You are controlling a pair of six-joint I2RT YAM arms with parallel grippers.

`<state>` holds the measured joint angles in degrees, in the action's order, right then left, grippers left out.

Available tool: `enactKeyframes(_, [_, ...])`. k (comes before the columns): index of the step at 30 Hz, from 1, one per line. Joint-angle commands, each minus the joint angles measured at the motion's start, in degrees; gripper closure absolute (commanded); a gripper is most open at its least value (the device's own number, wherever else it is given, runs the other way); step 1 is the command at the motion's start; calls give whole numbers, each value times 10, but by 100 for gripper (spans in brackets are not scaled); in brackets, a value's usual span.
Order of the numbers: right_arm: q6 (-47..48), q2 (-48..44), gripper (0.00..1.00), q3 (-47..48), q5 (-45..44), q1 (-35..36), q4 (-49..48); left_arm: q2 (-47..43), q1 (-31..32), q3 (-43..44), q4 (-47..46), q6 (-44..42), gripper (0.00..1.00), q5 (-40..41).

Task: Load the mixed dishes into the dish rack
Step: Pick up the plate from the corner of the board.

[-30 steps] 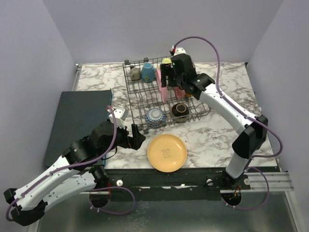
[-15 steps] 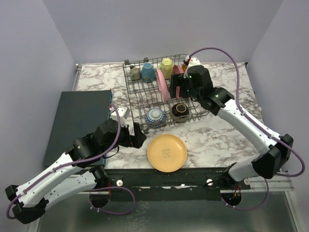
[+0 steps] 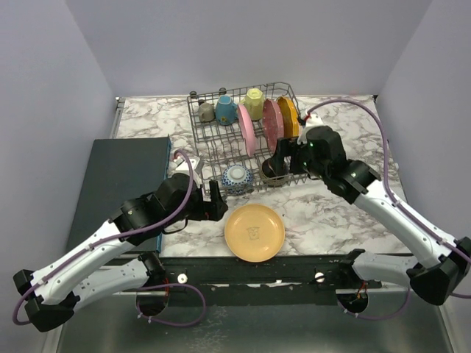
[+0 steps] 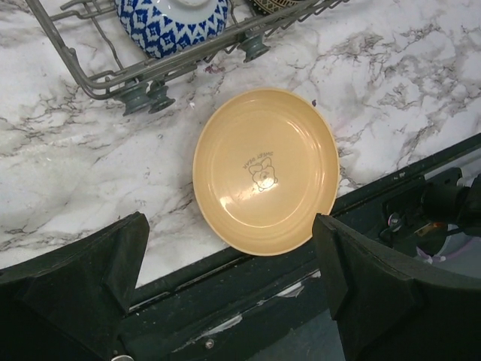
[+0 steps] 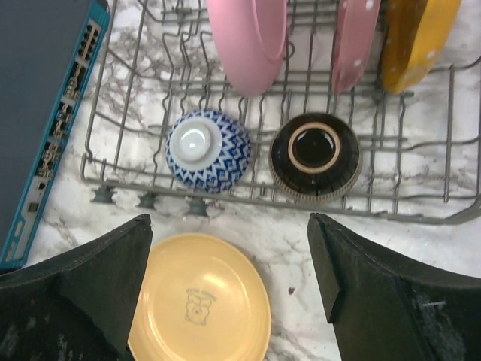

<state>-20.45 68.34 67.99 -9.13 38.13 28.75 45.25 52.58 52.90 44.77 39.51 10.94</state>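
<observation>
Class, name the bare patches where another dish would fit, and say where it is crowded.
Free: the marble table right of the yellow plate, up to the right edge; the dish rack's left rows between the mugs and blue bowl. Crowded: the rack's back right with three standing plates, and its front around the brown bowl.

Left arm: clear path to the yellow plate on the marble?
Probably yes. The left gripper hangs open up and to the left of the yellow plate, which lies flat, apart from the dish rack, nothing on it.
</observation>
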Motion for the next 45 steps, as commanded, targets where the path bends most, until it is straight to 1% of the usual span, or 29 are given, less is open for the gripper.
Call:
enactKeyframes(1, [-25, -61, 9, -58, 42, -3, 9, 32, -1, 16, 29, 39, 1, -36])
enactKeyframes(5, [-42, -102, 9, -102, 48, -3, 24, 71, -1, 6, 30, 57, 2, -55])
enactKeyframes(9, [-71, -131, 9, -134, 49, -3, 55, 92, -1, -17, 25, 82, 3, -53])
enactKeyframes(14, [-104, -165, 9, -188, 76, -3, 45, 103, -1, -45, 5, 108, 4, -71])
enactKeyframes(17, [-117, -170, 10, -216, 87, -3, 38, 109, 0, -60, -7, 124, 5, -80])
enactKeyframes(18, [-123, -170, 10, -223, 103, -3, 37, 112, 0, -64, -10, 128, 6, -83])
enactKeyframes(23, [-138, -165, 10, -247, 113, -3, 31, 123, 0, -95, -37, 145, 8, -96])
enactKeyframes(29, [-162, -168, 10, -275, 127, -3, 14, 150, 0, -133, -85, 159, 15, -109])
enactKeyframes(35, [-189, -166, 12, -312, 163, -3, -18, 174, 0, -155, -125, 161, 23, -107])
enactKeyframes(37, [-196, -164, 12, -321, 167, -4, -24, 184, 0, -163, -138, 161, 28, -108])
enactKeyframes(38, [-205, -166, 13, -335, 169, -3, -28, 205, 0, -178, -161, 159, 35, -109])
enactKeyframes(45, [-219, -172, 13, -350, 183, -3, -40, 226, -1, -207, -212, 161, 43, -109])
